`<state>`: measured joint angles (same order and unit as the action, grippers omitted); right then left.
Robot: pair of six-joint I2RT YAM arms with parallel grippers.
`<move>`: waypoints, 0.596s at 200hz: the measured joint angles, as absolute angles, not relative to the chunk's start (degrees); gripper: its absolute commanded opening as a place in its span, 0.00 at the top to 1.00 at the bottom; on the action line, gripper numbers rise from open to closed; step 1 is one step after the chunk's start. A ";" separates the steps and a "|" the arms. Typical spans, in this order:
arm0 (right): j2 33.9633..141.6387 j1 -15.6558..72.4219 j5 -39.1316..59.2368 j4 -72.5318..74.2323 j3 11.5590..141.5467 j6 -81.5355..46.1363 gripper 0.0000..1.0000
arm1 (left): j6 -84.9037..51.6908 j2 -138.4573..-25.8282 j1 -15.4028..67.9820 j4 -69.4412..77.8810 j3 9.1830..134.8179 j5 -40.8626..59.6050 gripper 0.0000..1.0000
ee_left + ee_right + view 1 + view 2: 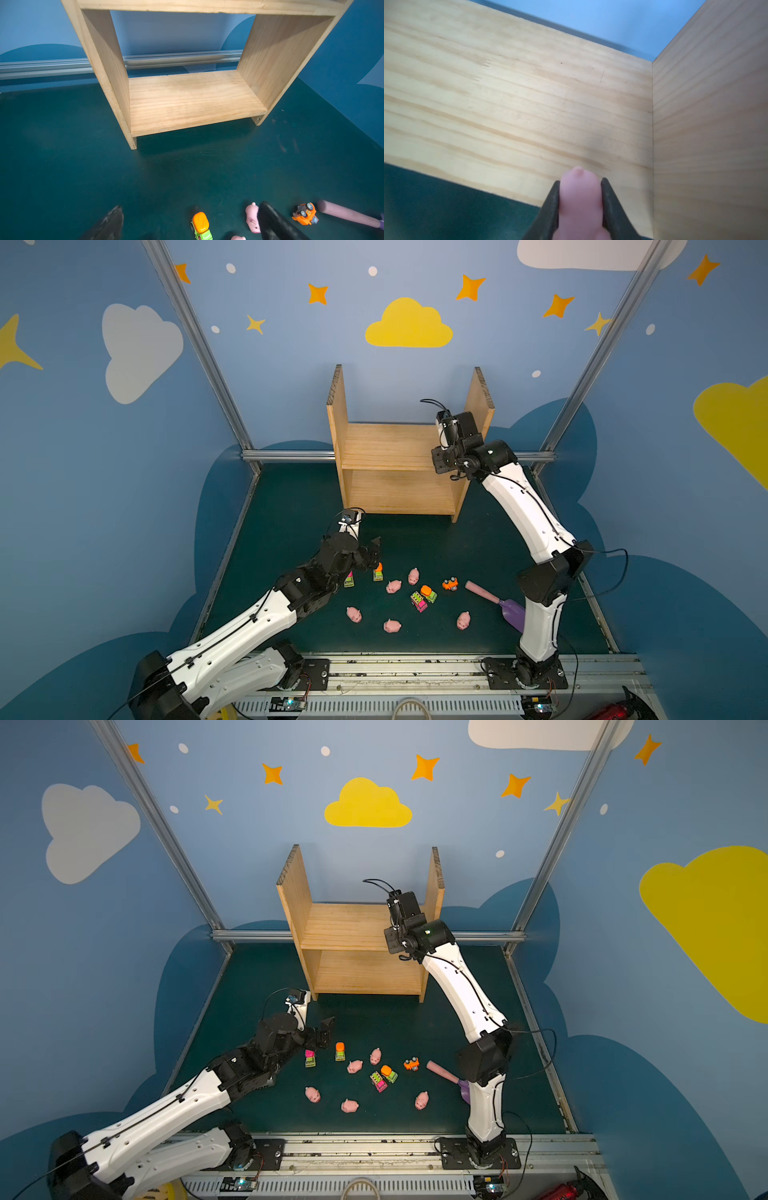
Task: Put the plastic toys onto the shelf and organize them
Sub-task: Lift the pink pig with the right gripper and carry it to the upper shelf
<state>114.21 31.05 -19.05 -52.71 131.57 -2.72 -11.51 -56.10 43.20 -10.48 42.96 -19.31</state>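
The right fingers (pixel 551 207) gripped a pink pig (pixel 580 197) above the shelf (pixel 529 104); it wanted lowering before release. Left fingers (pixel 110 222) hung spread.

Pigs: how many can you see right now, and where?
6. On the mat: one pig, another beside it, three nearer the front: left, centre, right. A sixth is clamped in the right gripper's jaws above the shelf's upper board. None seems hidden.

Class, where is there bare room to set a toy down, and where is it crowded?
Bare: the shelf's upper board and lower board, and the mat strip before it. Crowded: the mat's near middle, where pigs and vehicles cluster.
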 measured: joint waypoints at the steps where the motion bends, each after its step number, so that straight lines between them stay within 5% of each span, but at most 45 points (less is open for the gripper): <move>1: 114.26 30.98 -19.03 -52.75 131.61 -2.66 0.70 | -11.49 -56.12 43.20 -10.50 42.96 -19.31 0.00; 119: 116.38 27.09 -17.47 -54.26 132.84 -3.90 0.68 | -10.70 -57.28 43.20 -10.41 43.51 -18.74 0.00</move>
